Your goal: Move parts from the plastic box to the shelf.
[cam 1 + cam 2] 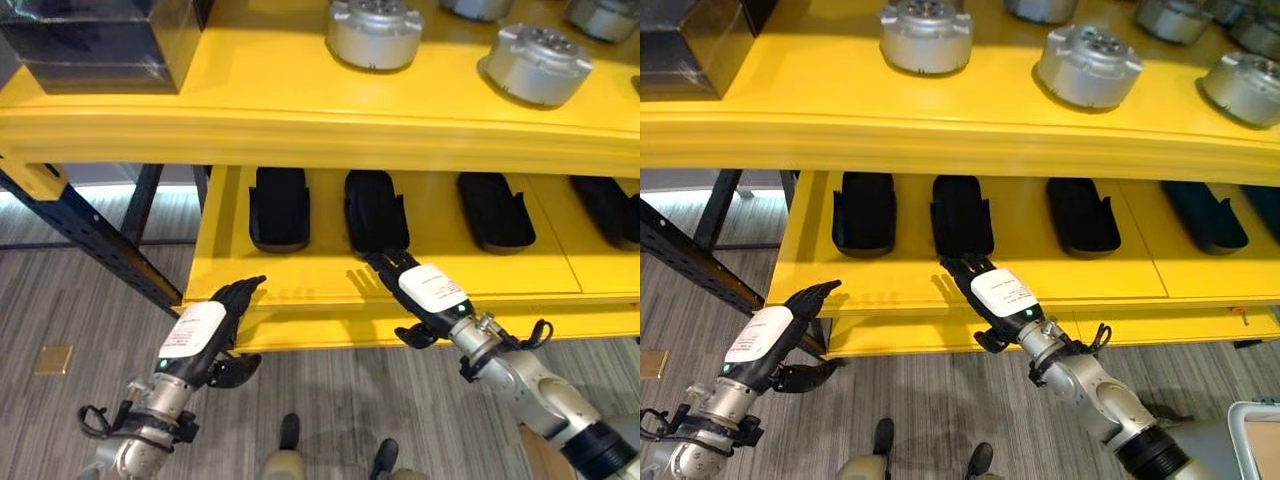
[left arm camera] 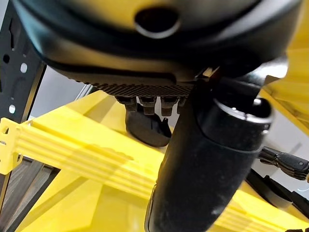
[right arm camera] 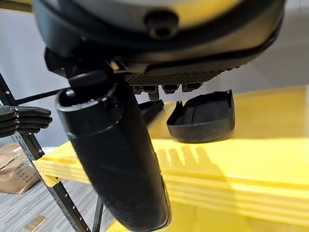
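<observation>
Several black moulded parts lie in a row on the yellow lower shelf (image 1: 300, 282); the second one (image 1: 375, 210) is just beyond my right hand (image 1: 422, 287). That hand is open, its straight fingers reaching over the shelf's front edge and holding nothing. In the right wrist view its thumb (image 3: 116, 159) stands before a black part (image 3: 203, 118). My left hand (image 1: 213, 322) is open and holds nothing, at the shelf's front left corner, below the first black part (image 1: 279, 207). Silver round parts (image 1: 375, 30) stand on the upper shelf (image 1: 300, 110).
A black box (image 1: 100, 40) sits at the upper shelf's left end. Dark blue rack struts (image 1: 90, 240) slant down left of the shelf. The corner of a pale plastic box (image 1: 1255, 440) shows at the lower right. Grey plank floor lies below.
</observation>
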Robot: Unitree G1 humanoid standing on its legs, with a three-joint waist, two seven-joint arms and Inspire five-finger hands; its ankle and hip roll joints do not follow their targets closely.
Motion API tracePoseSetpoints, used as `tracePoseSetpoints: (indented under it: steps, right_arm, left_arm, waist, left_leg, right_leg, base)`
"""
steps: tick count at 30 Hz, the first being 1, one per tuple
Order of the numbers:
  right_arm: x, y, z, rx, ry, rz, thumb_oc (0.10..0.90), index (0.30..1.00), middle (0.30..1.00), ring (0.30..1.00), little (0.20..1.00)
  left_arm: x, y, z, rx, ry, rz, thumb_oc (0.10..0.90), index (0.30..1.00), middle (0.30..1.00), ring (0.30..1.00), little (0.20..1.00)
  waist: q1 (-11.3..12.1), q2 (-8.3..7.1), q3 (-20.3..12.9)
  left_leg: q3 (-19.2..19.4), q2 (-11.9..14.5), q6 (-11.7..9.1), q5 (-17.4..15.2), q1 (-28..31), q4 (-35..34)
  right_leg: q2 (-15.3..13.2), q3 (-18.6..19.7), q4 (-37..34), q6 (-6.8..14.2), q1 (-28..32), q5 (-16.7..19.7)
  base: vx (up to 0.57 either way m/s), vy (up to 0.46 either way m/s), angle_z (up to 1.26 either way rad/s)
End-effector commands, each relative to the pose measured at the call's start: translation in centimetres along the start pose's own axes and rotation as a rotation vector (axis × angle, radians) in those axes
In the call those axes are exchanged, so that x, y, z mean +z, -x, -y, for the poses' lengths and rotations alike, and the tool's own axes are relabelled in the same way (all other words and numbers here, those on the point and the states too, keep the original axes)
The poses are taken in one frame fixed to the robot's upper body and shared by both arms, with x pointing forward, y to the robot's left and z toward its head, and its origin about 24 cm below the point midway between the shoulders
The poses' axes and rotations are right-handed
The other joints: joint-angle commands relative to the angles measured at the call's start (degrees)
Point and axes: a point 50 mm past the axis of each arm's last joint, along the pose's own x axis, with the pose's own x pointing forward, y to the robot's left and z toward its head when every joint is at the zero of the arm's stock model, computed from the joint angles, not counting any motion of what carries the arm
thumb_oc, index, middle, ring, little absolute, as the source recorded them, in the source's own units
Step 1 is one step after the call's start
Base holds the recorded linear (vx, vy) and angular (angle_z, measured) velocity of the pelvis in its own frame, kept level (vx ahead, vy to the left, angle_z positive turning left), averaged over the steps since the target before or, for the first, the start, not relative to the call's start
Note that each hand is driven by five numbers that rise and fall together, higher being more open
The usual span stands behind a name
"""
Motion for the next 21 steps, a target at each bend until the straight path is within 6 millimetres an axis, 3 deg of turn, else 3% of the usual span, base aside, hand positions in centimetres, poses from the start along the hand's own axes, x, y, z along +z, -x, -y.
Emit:
tracePoseSetpoints:
  steps: [1,21]
  right_arm:
    - [1.7,-2.9,4.6,-0.218,0.093,0.117,0.9,1.0,1.0,1.0,1.0]
    - [0.6,-3.8,2.6,-0.174,0.07,0.032,0.9,1.0,1.0,1.0,1.0]
  left_arm:
    - [1.5,-1.7,-3.6,0.207,-0.069,0.126,0.9,1.0,1.0,1.0,1.0]
    - [1.2,-1.8,-3.7,0.235,-0.07,0.1,0.9,1.0,1.0,1.0,1.0]
  waist:
    - [-0.2,-3.6,0.0]
    - [0.5,-3.44,2.4]
  left_leg:
    - [-0.9,-0.2,2.5,-7.4,3.6,0.0]
    - [-1.1,-0.7,2.8,-7.9,2.3,1.4]
  right_leg:
    - [-4.2,1.4,3.2,3.1,-0.2,-1.0]
    - [-4.4,1.6,3.7,2.9,-1.3,-1.0]
  base:
    - [0.0,0.0,0.0]
    - [0.0,0.0,0.0]
